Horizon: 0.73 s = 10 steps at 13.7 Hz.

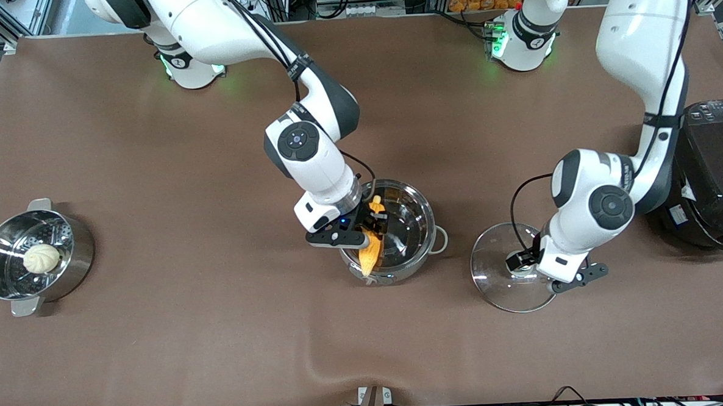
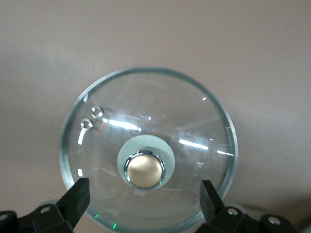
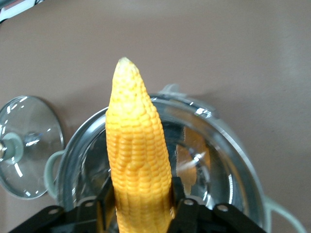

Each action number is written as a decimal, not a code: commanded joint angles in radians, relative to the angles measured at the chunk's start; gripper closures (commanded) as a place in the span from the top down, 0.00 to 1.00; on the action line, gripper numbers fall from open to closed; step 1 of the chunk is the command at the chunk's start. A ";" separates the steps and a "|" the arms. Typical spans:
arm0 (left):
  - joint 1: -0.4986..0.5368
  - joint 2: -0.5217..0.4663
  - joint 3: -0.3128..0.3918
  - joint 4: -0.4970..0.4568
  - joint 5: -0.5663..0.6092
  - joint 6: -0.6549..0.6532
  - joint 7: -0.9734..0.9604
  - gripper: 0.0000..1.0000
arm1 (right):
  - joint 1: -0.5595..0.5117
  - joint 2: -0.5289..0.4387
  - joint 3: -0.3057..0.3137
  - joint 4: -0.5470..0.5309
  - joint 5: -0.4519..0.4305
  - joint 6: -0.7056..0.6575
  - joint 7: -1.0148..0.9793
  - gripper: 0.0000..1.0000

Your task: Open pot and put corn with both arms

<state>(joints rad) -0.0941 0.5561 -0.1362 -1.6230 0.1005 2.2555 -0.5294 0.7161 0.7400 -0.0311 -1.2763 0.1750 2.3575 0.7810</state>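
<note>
Your right hand (image 1: 372,230) hangs over the open pot (image 1: 399,226), fingers clamped on the thick end of the corn (image 3: 138,165); the tapered tip points out past the pot's rim. The pot stands mid-counter (image 1: 161,358) with its inside bare. Its glass lid (image 1: 505,276) lies flat on the counter beside it, toward the left arm's end, knob (image 2: 144,169) up. Your left hand (image 2: 144,194) hovers just over the lid with its fingers (image 2: 77,194) wide apart on either side of the knob, touching nothing.

Handling, as a judgement: the cob looks stiff and light, and its ridged kernels should give the pads fair purchase, though the round, tapered body could roll or slide if gripped near the tip. The thick end, where you hold it, seems the sound place. The cob appears about as long as the pot is wide, so it probably needs lowering level or slightly tipped to clear the rim. The lid is glass and smooth; the knob is its only sensible hold.
</note>
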 commanded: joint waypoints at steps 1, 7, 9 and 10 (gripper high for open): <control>0.008 -0.148 -0.003 -0.048 0.030 -0.098 0.052 1.00 | 0.017 -0.002 -0.016 0.021 0.008 -0.035 0.011 1.00; 0.008 -0.382 -0.013 -0.031 0.016 -0.299 0.182 1.00 | -0.156 -0.131 -0.032 -0.012 -0.003 -0.326 -0.172 1.00; 0.008 -0.456 -0.019 -0.003 -0.004 -0.432 0.210 1.00 | -0.242 -0.224 -0.038 -0.108 -0.081 -0.346 -0.245 1.00; 0.010 -0.488 -0.019 0.002 -0.031 -0.483 0.241 1.00 | -0.275 -0.262 -0.038 -0.151 -0.132 -0.348 -0.302 1.00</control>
<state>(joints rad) -0.0930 0.1411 -0.1469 -1.6152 0.0971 1.8588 -0.3408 0.4997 0.6002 -0.0861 -1.2816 0.1131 2.0093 0.5527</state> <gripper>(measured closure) 0.000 0.000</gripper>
